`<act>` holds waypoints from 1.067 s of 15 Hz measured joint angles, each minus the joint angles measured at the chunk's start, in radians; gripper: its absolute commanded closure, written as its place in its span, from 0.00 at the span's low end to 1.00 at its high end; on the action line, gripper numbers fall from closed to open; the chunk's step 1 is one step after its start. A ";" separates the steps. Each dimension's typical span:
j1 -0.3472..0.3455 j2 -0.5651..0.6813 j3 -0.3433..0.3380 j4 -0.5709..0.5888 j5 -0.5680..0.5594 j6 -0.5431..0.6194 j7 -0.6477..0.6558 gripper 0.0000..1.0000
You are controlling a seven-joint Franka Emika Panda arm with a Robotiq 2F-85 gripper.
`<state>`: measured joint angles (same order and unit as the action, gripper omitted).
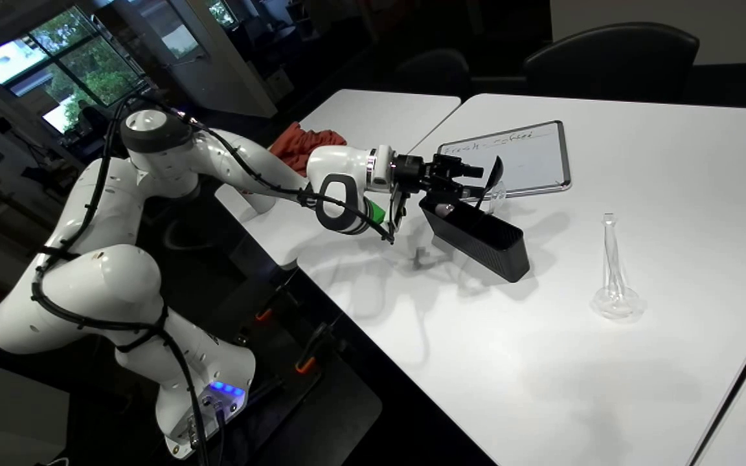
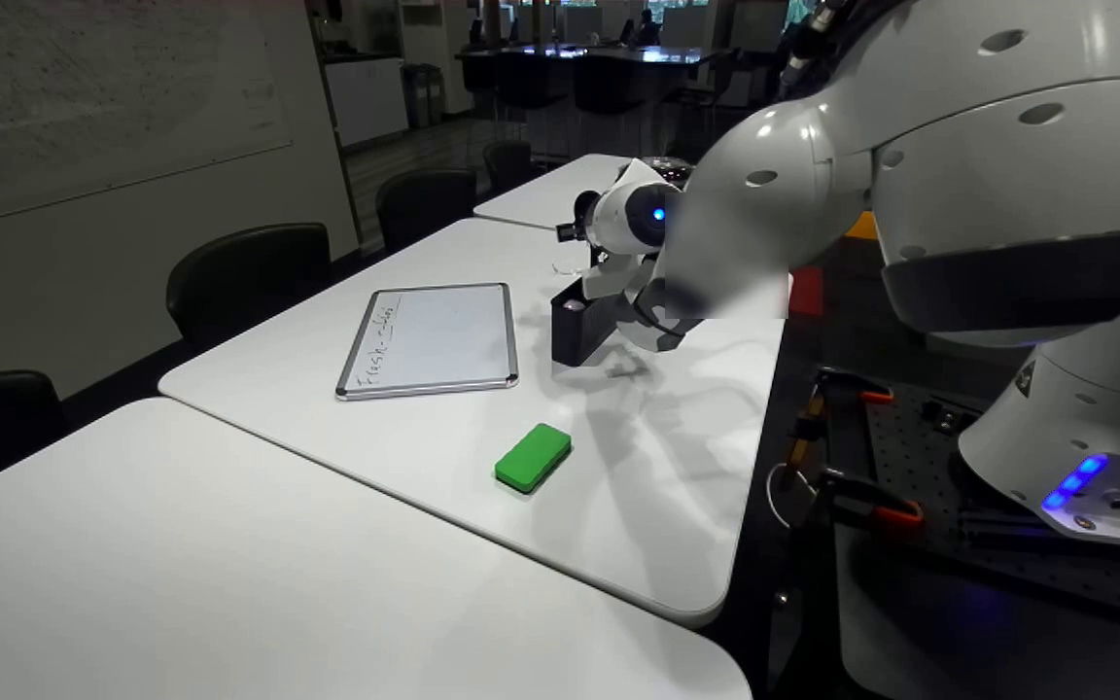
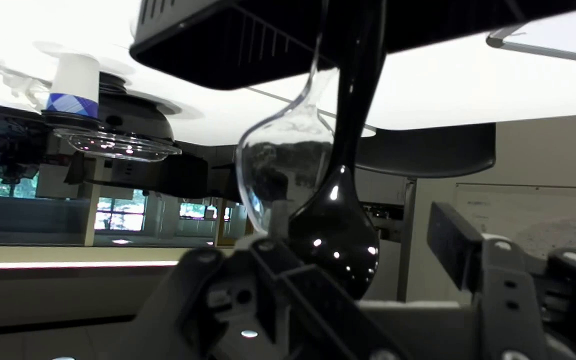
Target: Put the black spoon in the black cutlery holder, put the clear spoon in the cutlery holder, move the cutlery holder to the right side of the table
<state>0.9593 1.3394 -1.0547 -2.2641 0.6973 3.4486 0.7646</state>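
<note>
I'm holding the gripper (image 1: pixel 480 182) spread beside the black spoon (image 3: pixel 342 200) because the cutlery holder (image 1: pixel 476 248) is apparently propping it and the clear spoon (image 3: pixel 288 155) against its far side.

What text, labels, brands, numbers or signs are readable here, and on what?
"Fresh-", handwritten on the framed whiteboard on the table; the word after it is unclear.
Wall board: faint marks, too blurred to read.
Robot base: a small mark, too small to read.
No brands or numbers readable.
</note>
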 measured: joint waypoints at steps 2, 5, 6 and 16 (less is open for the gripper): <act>0.016 -0.001 -0.015 -0.008 0.005 0.009 -0.001 0.00; 0.051 -0.027 -0.049 -0.033 0.000 0.009 -0.001 0.00; 0.059 -0.050 -0.061 -0.044 -0.018 0.008 -0.001 0.00; -0.103 -0.494 -0.192 -0.053 -0.583 -0.138 0.085 0.00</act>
<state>0.8565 0.8453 -1.2464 -2.3174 0.1142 3.3106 0.8498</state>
